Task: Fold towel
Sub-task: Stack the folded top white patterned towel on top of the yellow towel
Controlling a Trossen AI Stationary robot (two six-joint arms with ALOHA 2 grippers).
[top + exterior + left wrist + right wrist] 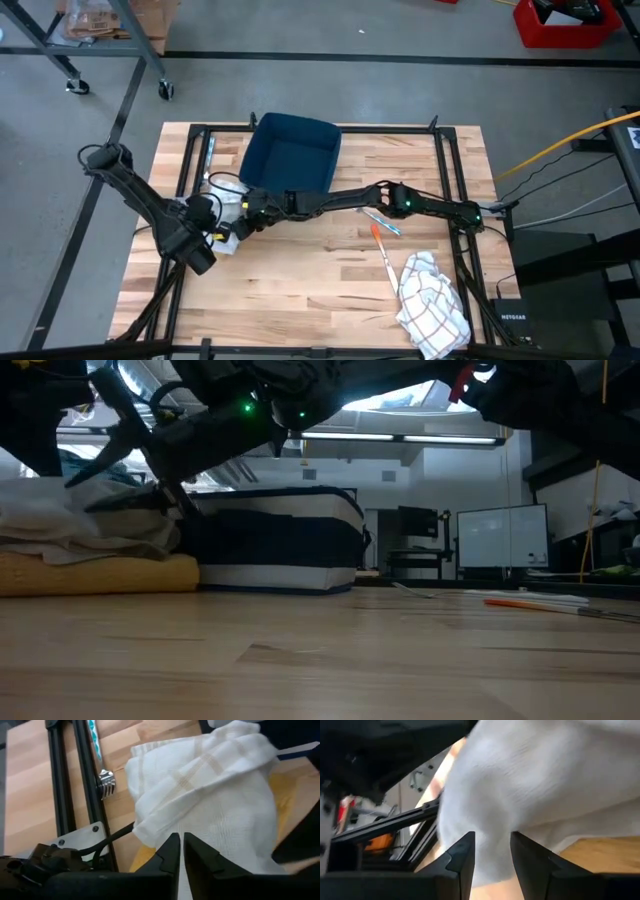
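A white towel with tan stripes lies bunched at the table's left, resting on a yellow pad; it fills the left wrist view and the right wrist view. My left gripper is at its near side, shut on it. My right arm reaches across the table, and its gripper is part open at the towel's right side. A second, checked towel lies crumpled near the table's right near corner. My left gripper pinches a folded edge of the white towel between its two fingers; the cloth spreads away ahead of them and rests on the yellow pad. My right gripper's fingers stand apart, with the white towel beyond them and not gripped.
A dark blue bin stands just behind the towel. An orange-handled knife and a blue-handled utensil lie mid-table. A black metal frame rail runs along the table's left edge. Bare wood lies at the near middle.
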